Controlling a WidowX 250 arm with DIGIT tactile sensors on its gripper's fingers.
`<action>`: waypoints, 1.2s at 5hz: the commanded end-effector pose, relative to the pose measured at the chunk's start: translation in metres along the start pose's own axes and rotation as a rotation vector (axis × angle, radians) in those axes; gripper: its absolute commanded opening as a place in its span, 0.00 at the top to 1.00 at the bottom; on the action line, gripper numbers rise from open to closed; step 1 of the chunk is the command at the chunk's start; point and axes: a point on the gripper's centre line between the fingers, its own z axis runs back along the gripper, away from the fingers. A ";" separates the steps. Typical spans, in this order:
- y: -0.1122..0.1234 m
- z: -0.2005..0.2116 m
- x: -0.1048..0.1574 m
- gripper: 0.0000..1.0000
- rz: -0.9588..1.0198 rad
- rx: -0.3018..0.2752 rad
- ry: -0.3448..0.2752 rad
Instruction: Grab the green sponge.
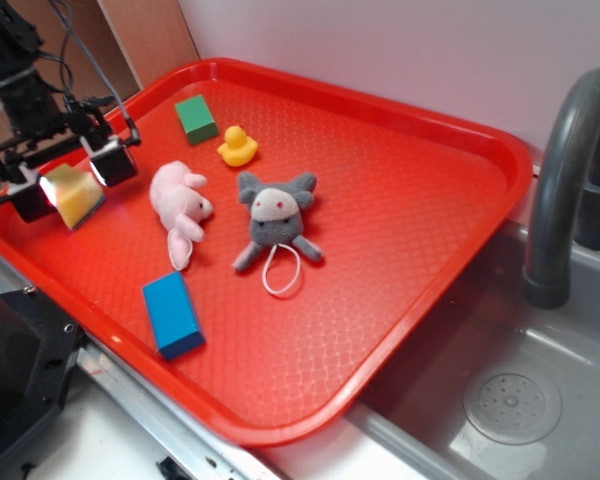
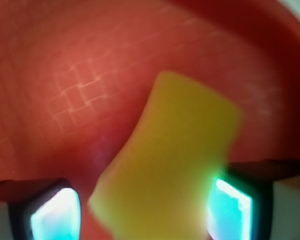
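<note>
The green sponge (image 1: 76, 198) is a yellow foam wedge standing at the left edge of the red tray (image 1: 400, 200). My gripper (image 1: 73, 182) is lowered around it, with one finger on each side. In the wrist view the sponge (image 2: 175, 150) fills the space between the fingers of the gripper (image 2: 145, 210). The right fingertip (image 2: 232, 207) touches the foam. A narrow strip of tray shows between the foam and the left fingertip (image 2: 55, 212). The jaws stand open. The dark scouring face shows as a strip along the sponge's lower right edge in the exterior view.
On the tray lie a pink plush toy (image 1: 180, 205), a grey plush toy (image 1: 275, 215), a yellow duck (image 1: 238, 146), a green block (image 1: 196, 118) and a blue block (image 1: 172, 313). A sink (image 1: 520, 400) with a grey faucet (image 1: 565, 170) is on the right.
</note>
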 end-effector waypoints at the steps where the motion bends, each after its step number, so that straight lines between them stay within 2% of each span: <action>1: 0.007 0.000 0.001 1.00 -0.129 0.041 -0.044; 2: -0.006 0.022 -0.016 1.00 -0.330 0.177 -0.115; 3: -0.049 0.058 -0.065 1.00 -0.561 0.318 -0.175; 4: -0.080 0.086 -0.110 1.00 -0.803 0.386 -0.191; 5: -0.097 0.116 -0.144 1.00 -1.060 0.373 -0.191; 6: -0.095 0.145 -0.151 1.00 -1.306 0.320 -0.198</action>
